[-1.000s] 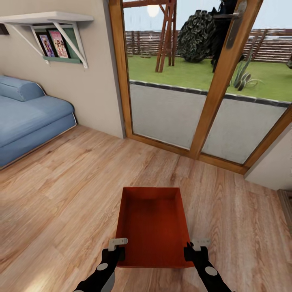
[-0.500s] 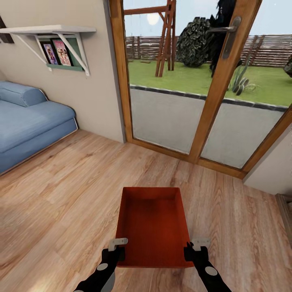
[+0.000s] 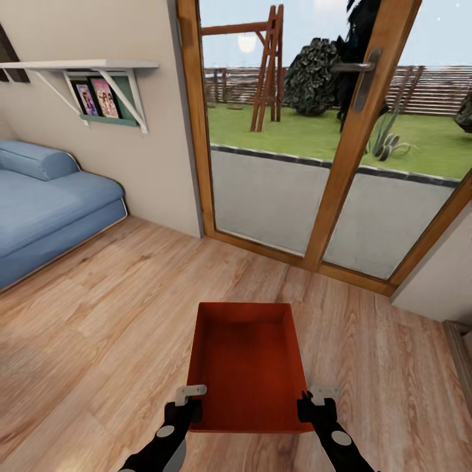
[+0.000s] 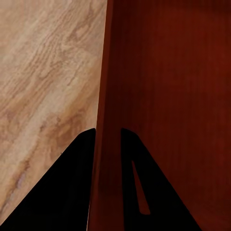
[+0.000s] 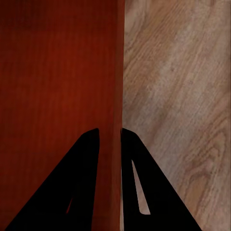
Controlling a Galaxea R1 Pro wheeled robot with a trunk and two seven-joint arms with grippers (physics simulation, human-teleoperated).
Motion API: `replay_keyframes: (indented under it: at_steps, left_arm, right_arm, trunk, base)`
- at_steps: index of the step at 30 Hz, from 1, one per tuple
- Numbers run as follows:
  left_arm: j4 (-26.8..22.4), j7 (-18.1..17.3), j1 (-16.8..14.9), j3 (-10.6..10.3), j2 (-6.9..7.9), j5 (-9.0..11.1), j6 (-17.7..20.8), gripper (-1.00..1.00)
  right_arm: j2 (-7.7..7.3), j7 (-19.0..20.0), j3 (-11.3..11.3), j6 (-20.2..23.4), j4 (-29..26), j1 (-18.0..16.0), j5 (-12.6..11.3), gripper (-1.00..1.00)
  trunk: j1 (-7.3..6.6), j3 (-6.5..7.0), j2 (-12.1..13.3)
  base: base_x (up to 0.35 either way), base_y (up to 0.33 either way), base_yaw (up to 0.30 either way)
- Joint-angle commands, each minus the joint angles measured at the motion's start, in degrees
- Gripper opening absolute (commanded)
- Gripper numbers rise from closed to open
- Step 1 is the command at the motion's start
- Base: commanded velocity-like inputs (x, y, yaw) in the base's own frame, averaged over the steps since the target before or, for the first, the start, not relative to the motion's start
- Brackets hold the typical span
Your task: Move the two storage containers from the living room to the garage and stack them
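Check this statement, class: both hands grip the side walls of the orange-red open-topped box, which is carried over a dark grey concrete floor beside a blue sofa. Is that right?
Not quite. The floor is light wood planks, not dark grey concrete, as the head view shows. The rest holds: the left hand and right hand each pinch a side wall of the orange-red open-topped box, with the blue sofa nearby.

Light wood plank floor (image 3: pixel 98 328), blue sofa (image 3: pixel 46 210) on it
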Motion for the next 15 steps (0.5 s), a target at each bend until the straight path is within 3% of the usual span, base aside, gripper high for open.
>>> replay_keyframes:
  at_steps: [1, 15]
  left_arm:
    - [0.07, 0.37, -0.03, 0.39, -0.04, -0.21, -0.17, -1.0]
    - [0.07, 0.37, -0.03, 0.39, -0.04, -0.21, -0.17, -1.0]
  right_arm:
    - [0.01, 0.03, 0.05, -0.12, 0.01, -0.03, 0.33, -1.0]
    - [0.01, 0.03, 0.05, -0.05, 0.01, -0.03, 0.33, -1.0]
  trunk:
    - [-0.23, 0.24, 0.4]
    - [-3.31, 3.97, 6.02]
  base:
    - [0.0, 0.0, 0.0]
    - [0.0, 0.0, 0.0]
